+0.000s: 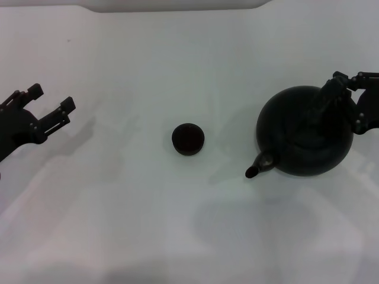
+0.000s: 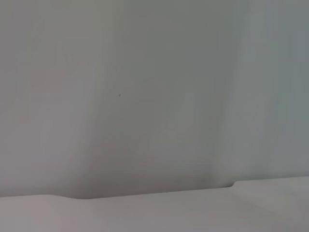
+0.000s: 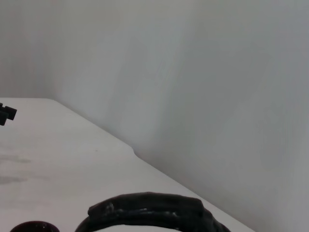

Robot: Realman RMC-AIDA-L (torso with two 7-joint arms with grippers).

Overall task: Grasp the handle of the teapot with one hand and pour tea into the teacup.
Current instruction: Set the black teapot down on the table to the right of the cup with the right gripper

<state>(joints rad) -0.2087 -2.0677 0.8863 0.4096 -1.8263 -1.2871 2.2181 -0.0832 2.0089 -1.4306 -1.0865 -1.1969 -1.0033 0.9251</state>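
The round matte black teapot (image 1: pixel 302 145) stands upright on the white table at the right, its spout (image 1: pixel 259 165) pointing toward the front left. Its black arched handle (image 1: pixel 328 99) spans the top and shows ribbed in the right wrist view (image 3: pixel 149 210). My right gripper (image 1: pixel 349 100) is at the handle from the right side. The small dark teacup (image 1: pixel 188 139) sits at the middle of the table, left of the spout; its rim shows in the right wrist view (image 3: pixel 33 226). My left gripper (image 1: pixel 52 98) is open and empty at the far left.
The white table (image 1: pixel 148 225) runs up to a pale wall at the back (image 1: pixel 177 6). The left wrist view shows only wall and the table's edge (image 2: pixel 145 195). A tip of the left gripper shows far off in the right wrist view (image 3: pixel 7 113).
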